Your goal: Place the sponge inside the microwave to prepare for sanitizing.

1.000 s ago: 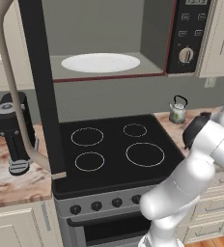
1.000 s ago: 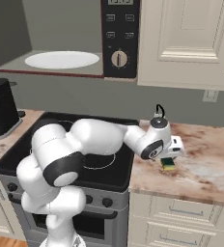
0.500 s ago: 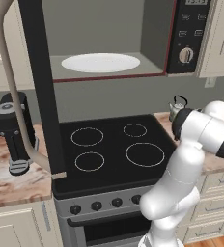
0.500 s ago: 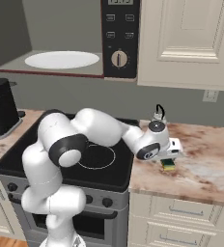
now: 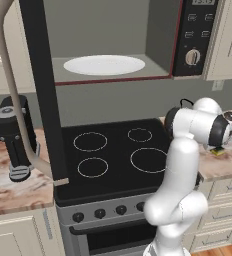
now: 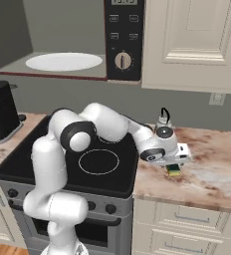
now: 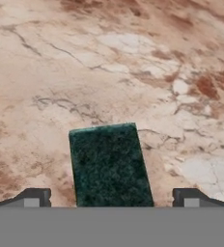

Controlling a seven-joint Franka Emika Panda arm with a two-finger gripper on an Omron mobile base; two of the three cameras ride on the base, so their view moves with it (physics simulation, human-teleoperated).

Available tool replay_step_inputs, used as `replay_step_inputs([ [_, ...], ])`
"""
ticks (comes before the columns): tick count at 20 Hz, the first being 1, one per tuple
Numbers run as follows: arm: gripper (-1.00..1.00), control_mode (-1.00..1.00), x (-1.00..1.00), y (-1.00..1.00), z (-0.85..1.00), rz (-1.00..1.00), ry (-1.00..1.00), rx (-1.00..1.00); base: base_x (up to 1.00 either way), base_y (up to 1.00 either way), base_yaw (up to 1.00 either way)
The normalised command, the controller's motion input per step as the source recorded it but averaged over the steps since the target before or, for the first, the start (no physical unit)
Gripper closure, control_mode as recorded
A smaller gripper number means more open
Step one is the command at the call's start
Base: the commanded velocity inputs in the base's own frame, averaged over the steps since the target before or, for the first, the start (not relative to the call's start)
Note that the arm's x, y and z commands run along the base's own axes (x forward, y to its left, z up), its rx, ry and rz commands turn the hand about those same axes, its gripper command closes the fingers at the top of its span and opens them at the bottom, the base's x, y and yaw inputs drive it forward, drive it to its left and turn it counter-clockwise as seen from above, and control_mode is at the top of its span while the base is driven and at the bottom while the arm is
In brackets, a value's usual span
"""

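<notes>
Sponge (image 7: 109,164), lower centre of the hand view, flat on the counter (image 7: 133,67); likely light, soft, compressible. Gripper (image 7: 111,198) released, fingertips (image 7: 33,198) spread either side of it. Best grasped across the long sides.

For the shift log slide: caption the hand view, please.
Open hand poised over the green-topped sponge on the marble counter, one fingertip either side.

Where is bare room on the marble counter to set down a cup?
The beige marble counter is bare right of the green-topped yellow sponge, toward the wall outlet. Around the sponge it is crowded: the open fingers straddle it.
</notes>
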Motion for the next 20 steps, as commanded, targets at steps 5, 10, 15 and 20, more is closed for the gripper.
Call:
replay_step_inputs([
  [5,-1.0,-1.0,0.0,-0.02,-0.04,0.0,0.0,0.0,0.0,0.0,0.0],
  [10,-1.0,-1.0,0.0,0.0,-0.13,0.0,0.0,0.01,0.0,0.0,0.0],
  [15,-1.0,-1.0,0.0,0.0,-0.16,0.0,0.0,0.02,0.0,0.0,0.0],
  [20,-1.0,-1.0,0.03,0.0,-0.11,0.0,0.0,0.0,0.0,0.0,0.0],
])
